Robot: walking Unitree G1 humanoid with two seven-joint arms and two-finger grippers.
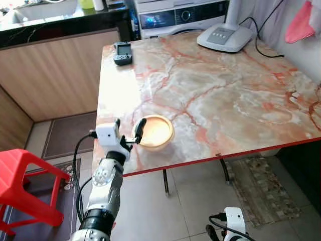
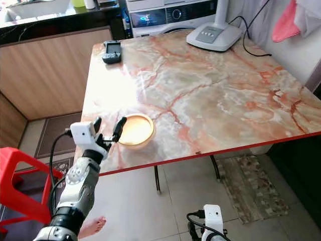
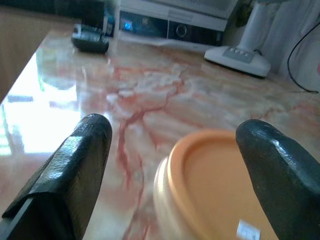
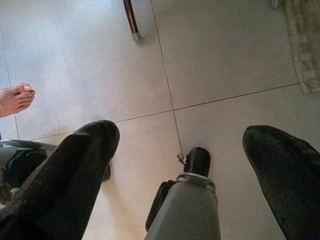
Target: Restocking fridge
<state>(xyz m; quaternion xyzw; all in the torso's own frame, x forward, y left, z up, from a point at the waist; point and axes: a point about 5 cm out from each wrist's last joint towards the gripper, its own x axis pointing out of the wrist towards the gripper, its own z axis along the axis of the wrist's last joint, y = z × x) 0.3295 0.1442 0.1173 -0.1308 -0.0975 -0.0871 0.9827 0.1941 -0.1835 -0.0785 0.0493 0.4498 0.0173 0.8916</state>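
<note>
Fingers (image 3: 75,165) of the left gripper (image 1: 129,131) are standing spread open at the near corner of the marble counter (image 1: 225,95), with the orange-lidded container (image 1: 154,132) sitting partly between them and nothing visibly touching it yet. Beyond the fingertips a dark handheld device (image 1: 123,53) is lying near the far corner, and a white appliance base (image 1: 224,36) with its black cord is sitting at the far side, both well apart from the container. A red plastic stool (image 1: 22,183) is standing on the floor beside the arm.

Right gripper (image 4: 180,165) is hanging low with its fingers apart, pointing at the tiled floor (image 4: 225,65). Its wrist view is picking up a table leg (image 4: 130,20) and a person's bare foot (image 4: 16,98); the right eye view also catches that foot.
</note>
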